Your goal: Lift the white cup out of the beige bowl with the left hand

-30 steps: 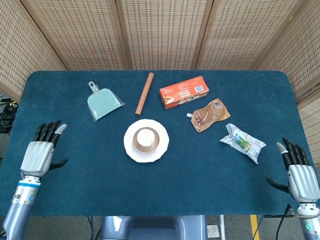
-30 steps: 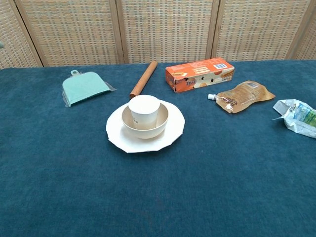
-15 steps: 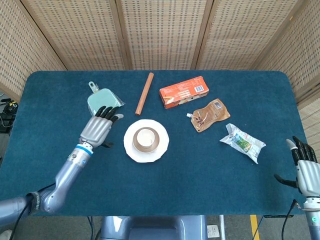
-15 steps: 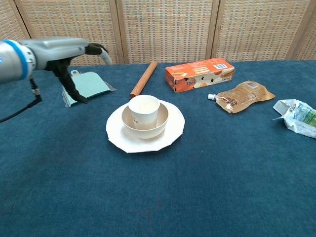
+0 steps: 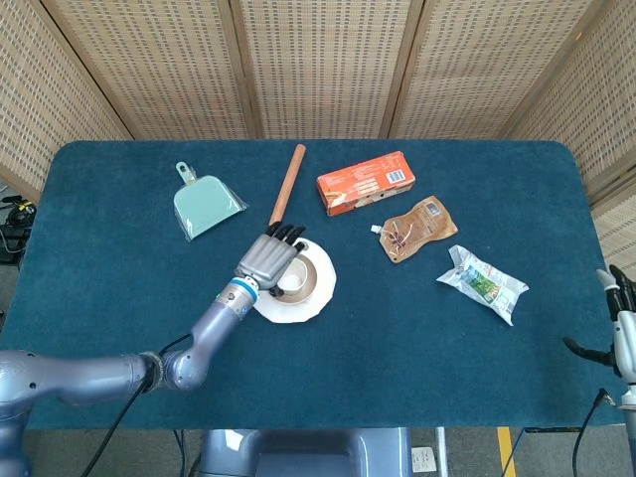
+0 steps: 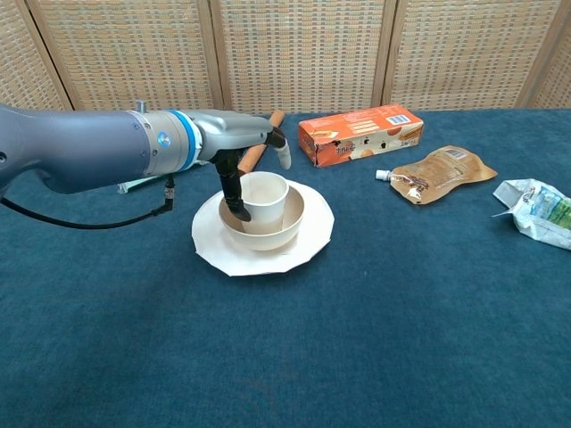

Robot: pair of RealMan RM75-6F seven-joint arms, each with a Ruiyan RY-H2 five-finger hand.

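Right robot hand (image 5: 623,320) cut off by the frame edge — white cup (image 5: 292,279) half-hidden under left robot hand (image 5: 266,260).

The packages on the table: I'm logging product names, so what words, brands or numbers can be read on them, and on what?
Orange box: white print on its face, too small and blurred to read.
Brown spouted pouch: a label patch, unreadable.
Crumpled white and green packet: print present, unreadable.
Mint dustpan in clear wrap: no text visible.
White cup, beige bowl, plate: no markings visible.
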